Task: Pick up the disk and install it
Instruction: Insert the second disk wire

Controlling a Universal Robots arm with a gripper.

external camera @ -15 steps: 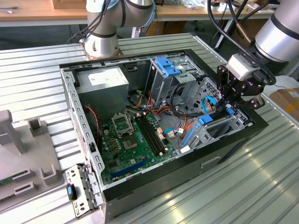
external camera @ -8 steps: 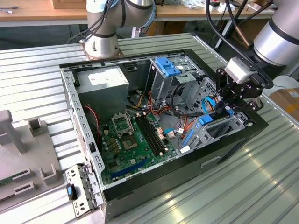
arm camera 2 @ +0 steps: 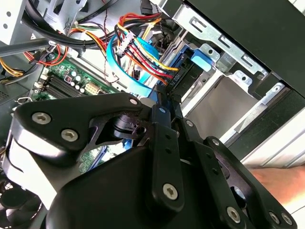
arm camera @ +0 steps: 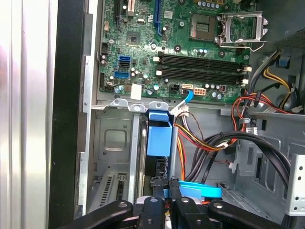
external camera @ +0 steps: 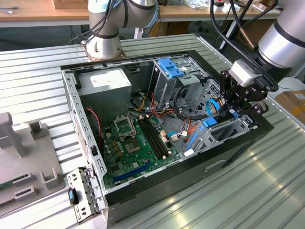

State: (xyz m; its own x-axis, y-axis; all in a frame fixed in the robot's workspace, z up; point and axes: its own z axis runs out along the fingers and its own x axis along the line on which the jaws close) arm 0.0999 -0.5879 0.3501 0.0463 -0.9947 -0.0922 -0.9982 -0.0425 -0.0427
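Observation:
The disk (arm camera: pixel 158 132) stands on edge in the drive bay at the front corner of the open computer case (external camera: pixel 71 102), with its bright blue rail facing up. In the second wrist view the disk's blue end tab (arm camera 2: pixel 202 59) and dark body lie against the grey bay bracket. My gripper (arm camera: pixel 163 185) is right over it, with the two black fingers drawn close together and pressing on the disk's near edge. In the exterior view the gripper (external camera: pixel 237 106) hangs over the case's right end, just above the disk's blue part (external camera: pixel 210 123).
Bundled coloured power wires (arm camera: pixel 205 143) and a flat blue data cable (arm camera 2: pixel 125 76) crowd the space beside the bay. The green motherboard (external camera: pixel 136 143) covers the case floor. A tall grey cage with a blue top (external camera: pixel 170 71) and a grey box (external camera: pixel 105 88) stand at the back.

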